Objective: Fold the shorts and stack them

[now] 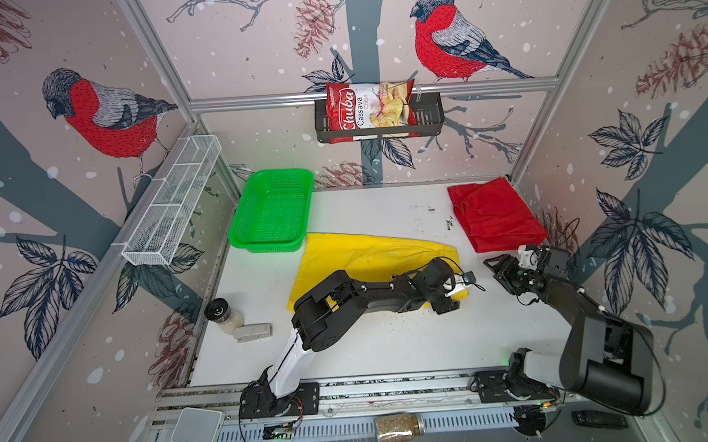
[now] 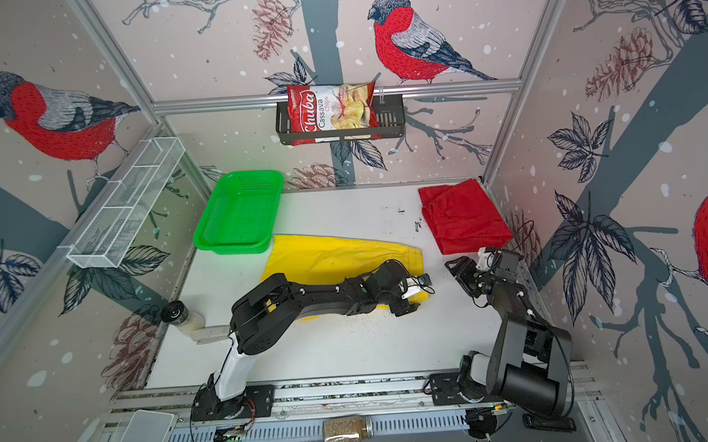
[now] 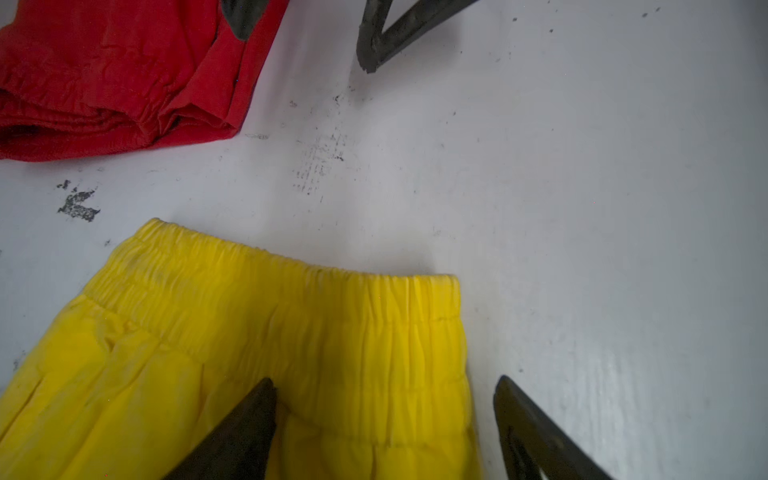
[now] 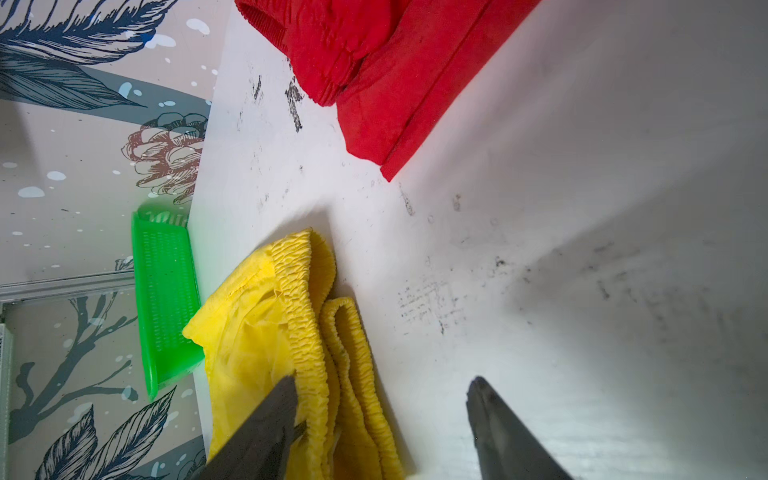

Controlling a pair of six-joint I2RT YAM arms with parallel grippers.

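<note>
Yellow shorts [image 1: 367,258] lie spread at centre frame on the counter [image 1: 392,344], far end reaching the basket [image 1: 270,212]. Red shorts [image 1: 495,214], folded, sit upper right, apart from the yellow. Left tool [image 3: 386,382]: jaws wide, straddling the yellow pair's side edge near the waistband, gripping nothing. Right tool [image 4: 384,380]: jaws wide, empty, just below the red pair's lower corner in both top views.
</note>
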